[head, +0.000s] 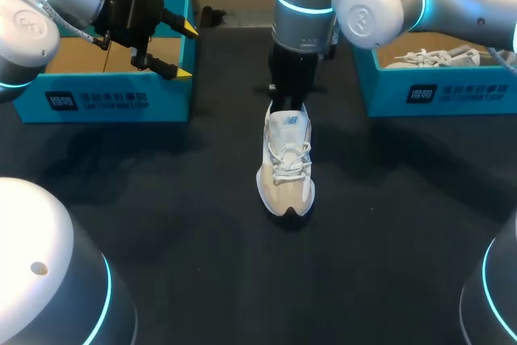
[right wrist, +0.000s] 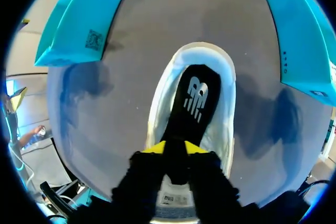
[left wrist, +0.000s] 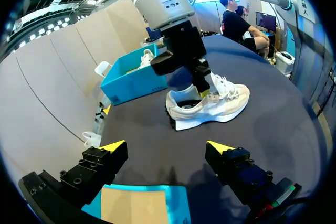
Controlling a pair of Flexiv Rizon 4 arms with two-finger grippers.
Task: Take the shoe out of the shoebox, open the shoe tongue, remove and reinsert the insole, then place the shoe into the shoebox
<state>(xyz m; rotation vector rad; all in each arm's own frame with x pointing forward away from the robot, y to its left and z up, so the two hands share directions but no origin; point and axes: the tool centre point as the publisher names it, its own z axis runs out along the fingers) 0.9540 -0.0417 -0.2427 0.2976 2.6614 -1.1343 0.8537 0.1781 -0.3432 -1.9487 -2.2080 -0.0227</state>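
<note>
A white and beige shoe (head: 287, 163) stands on the dark table at the middle, toe toward the front. My right gripper (head: 287, 104) is at its heel opening. In the right wrist view a black insole (right wrist: 191, 103) lies inside the shoe (right wrist: 157, 93). Its wide heel end lies beyond the yellow tips of the right gripper (right wrist: 175, 150), which are starting to open. My left gripper (head: 186, 52) hangs open and empty over the left shoebox (head: 105, 98). From the left wrist, the left gripper (left wrist: 165, 148) faces the shoe (left wrist: 220, 106) and the right gripper (left wrist: 205, 85).
A second blue shoebox (head: 436, 90) at the back right holds another white shoe (head: 428, 58). Both boxes flank the shoe in the right wrist view: one box (right wrist: 79, 19), the other box (right wrist: 304, 40). Bare dark table lies in front of the shoe.
</note>
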